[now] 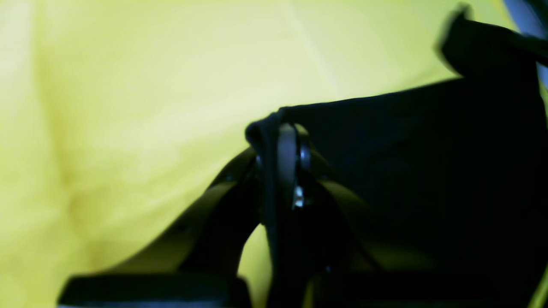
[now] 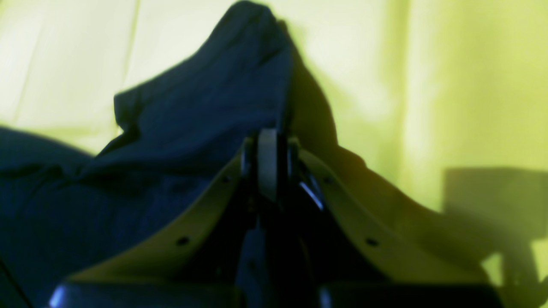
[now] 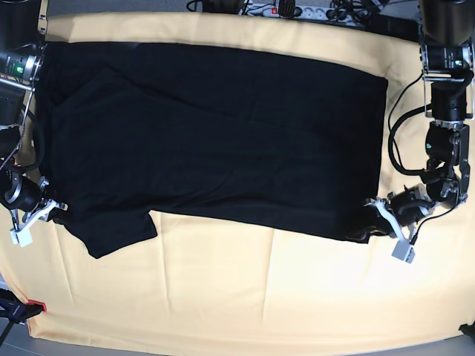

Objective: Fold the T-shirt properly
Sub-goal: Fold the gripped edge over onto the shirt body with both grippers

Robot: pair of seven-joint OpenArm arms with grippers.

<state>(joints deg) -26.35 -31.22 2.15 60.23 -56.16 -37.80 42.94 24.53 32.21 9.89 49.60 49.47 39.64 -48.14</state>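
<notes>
A pale yellow cloth (image 3: 223, 297) covers the counter, and the black T-shirt (image 3: 215, 133) lies spread across its far half, plain side up, with the near strip of cloth bare.

Nearest to me, along the shirt's front edge, both arms have taken hold. The left gripper (image 1: 284, 137), at the right side in the base view, has its jaws pressed together on a bunched bit of the shirt's corner; the wrist view shows black fabric wrapped over the tip. The right gripper (image 2: 269, 145) at the other side looks likewise closed, with a fold of dark cloth rising just behind its tip, down by the sleeve (image 3: 122, 230) that sticks out toward the front. I judge it has the shirt pinched too, though the blur makes the contact less plain there.

So the step in hand seems to be the first fold, both near corners gripped and little or nothing yet turned over. The next move would call for carrying the two lifted corners together, evenly, across toward the far edge without letting the fabric sag or slip.

Beyond the shirt, cables and a power strip (image 3: 286, 10) sit at the back. No writing or brand is readable anywhere.
</notes>
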